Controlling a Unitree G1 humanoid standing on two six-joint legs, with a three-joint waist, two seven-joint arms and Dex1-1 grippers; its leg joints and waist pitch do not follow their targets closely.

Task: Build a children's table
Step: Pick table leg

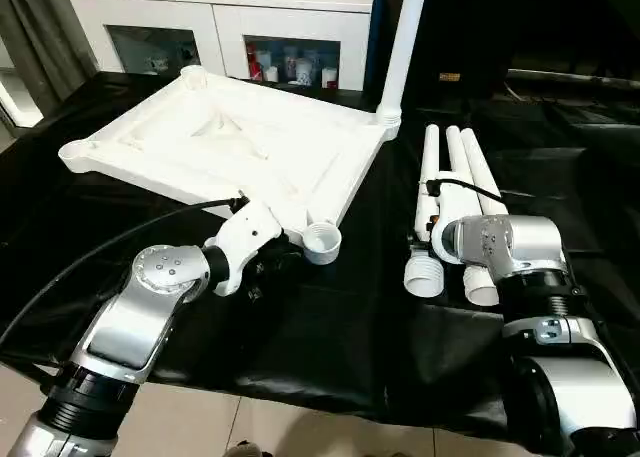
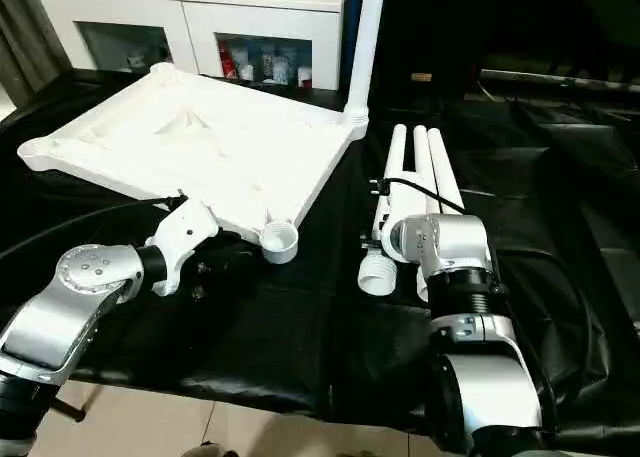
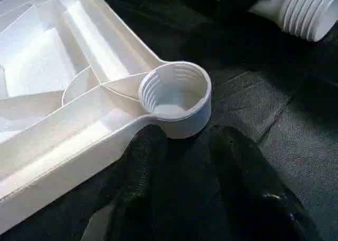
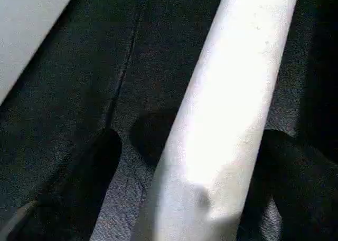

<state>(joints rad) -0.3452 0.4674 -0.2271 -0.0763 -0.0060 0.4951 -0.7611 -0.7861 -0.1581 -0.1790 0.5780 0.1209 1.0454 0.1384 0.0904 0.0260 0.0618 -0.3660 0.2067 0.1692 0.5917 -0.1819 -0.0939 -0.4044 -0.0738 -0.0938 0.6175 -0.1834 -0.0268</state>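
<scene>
The white tabletop (image 1: 230, 142) lies upside down on the black cloth, ribbed underside up. One white leg (image 1: 402, 47) stands upright in its far right corner socket. Three more legs (image 1: 455, 172) lie side by side to the right, threaded ends toward me. My left gripper (image 3: 187, 146) is open just in front of the near corner socket (image 3: 177, 96), its black fingers (image 3: 142, 167) close to the socket wall and holding nothing. My right gripper (image 4: 195, 162) is wide open and straddles one lying leg (image 4: 237, 83), one finger on each side. My right wrist (image 1: 495, 242) covers those fingers in the eye views.
A white cabinet with glass doors (image 1: 220, 22) stands behind the table. The black cloth (image 1: 340, 327) covers the work surface up to its near edge, with tiled floor (image 1: 250, 422) below. Dark equipment sits at the back right.
</scene>
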